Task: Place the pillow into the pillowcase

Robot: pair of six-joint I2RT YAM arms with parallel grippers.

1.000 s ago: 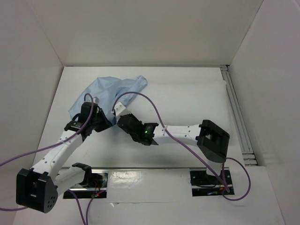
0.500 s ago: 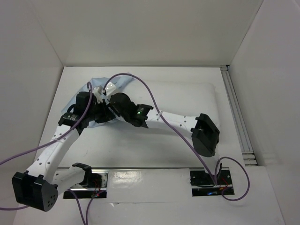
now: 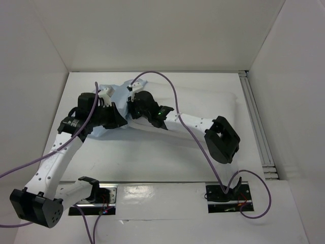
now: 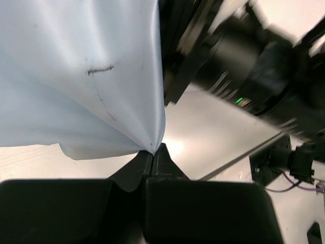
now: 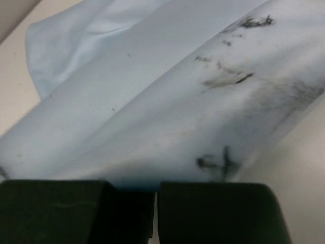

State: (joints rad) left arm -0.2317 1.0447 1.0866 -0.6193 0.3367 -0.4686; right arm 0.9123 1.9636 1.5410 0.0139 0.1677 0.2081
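Top view has the counter (image 3: 152, 162) carrying the pillow (image 3: 203, 104), lying from centre out toward three o'clock, with the pillowcase (image 3: 119, 93) bunched by its end at eleven o'clock. Both pincers are closed on blue cloth: the left pincer (image 4: 152, 152) nips a fold, and the right pincer (image 5: 156, 188) seems to bite an edge. To do this step well, I judge the two pinches should spread so the mouth gapes, then draw evenly toward three o'clock.

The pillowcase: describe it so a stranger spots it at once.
On the white table, look toward the far left corner. The pillowcase is the thin, limp light blue cloth pinched by the left pincer, unlike the plump white pillow beside it.
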